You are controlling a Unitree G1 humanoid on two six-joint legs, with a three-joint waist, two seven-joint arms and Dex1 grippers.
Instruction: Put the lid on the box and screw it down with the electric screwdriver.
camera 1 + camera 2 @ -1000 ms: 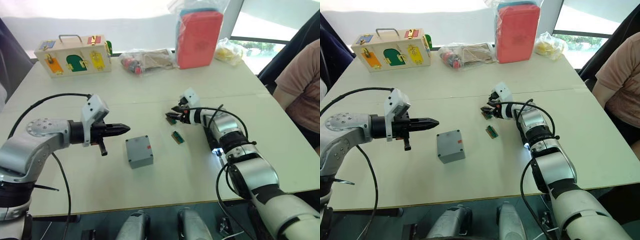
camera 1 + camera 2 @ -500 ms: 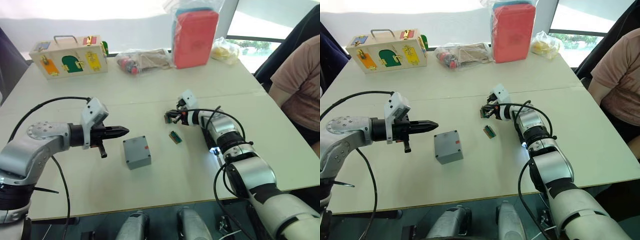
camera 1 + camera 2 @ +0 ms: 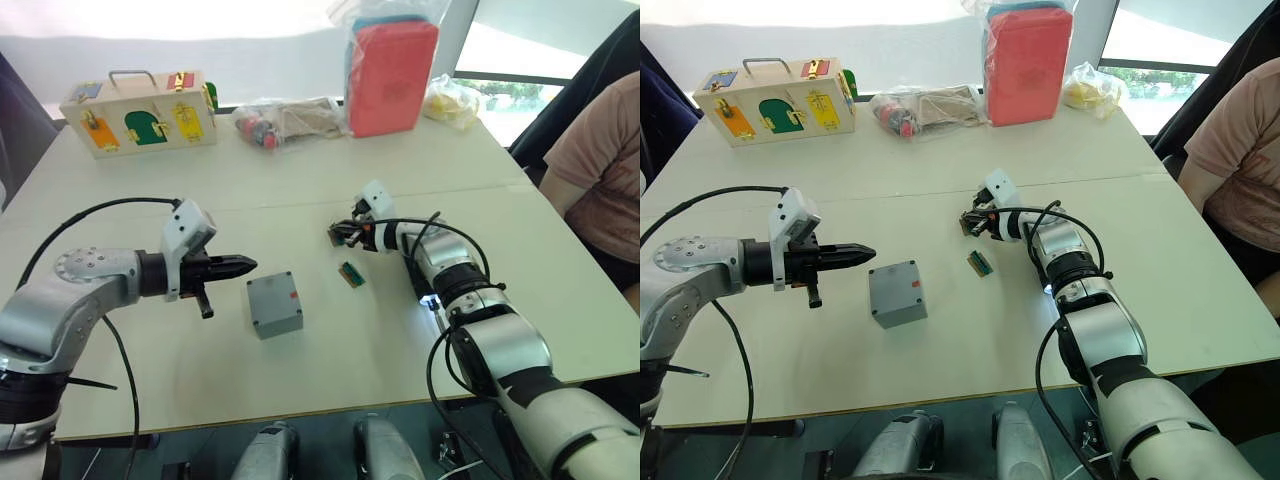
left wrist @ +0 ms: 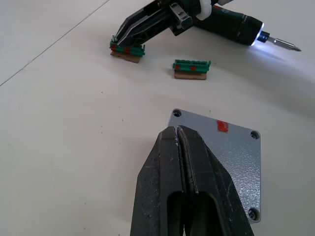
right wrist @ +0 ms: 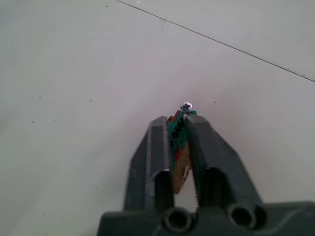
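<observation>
In the left eye view, the box (image 3: pixel 274 304) sits on the pale table (image 3: pixel 300 180) between the two arms. It is a small grey block with a flat top and a little red mark. I think the lid is already on it. The left gripper (image 3: pixel 240 265) hangs just beside the box, its black fingers pressed together on nothing. The right gripper (image 3: pixel 343 232) rests farther back on the table.

In the left wrist view, the lid (image 4: pixel 231 162) looks smooth and grey, with a small screw hole in each corner. The electric screwdriver (image 4: pixel 236 30) lies on the table, well apart from the box. It is dark and round like a fat pen, with a thin metal tip and a bright light. No gripper holds it, so I think the screwing is not yet done.

In the right wrist view, the right gripper is over a small green screw holder (image 5: pixel 178 135) with a brown bottom. A tiny shiny screw (image 5: pixel 186 106) sits at its tip.
</observation>
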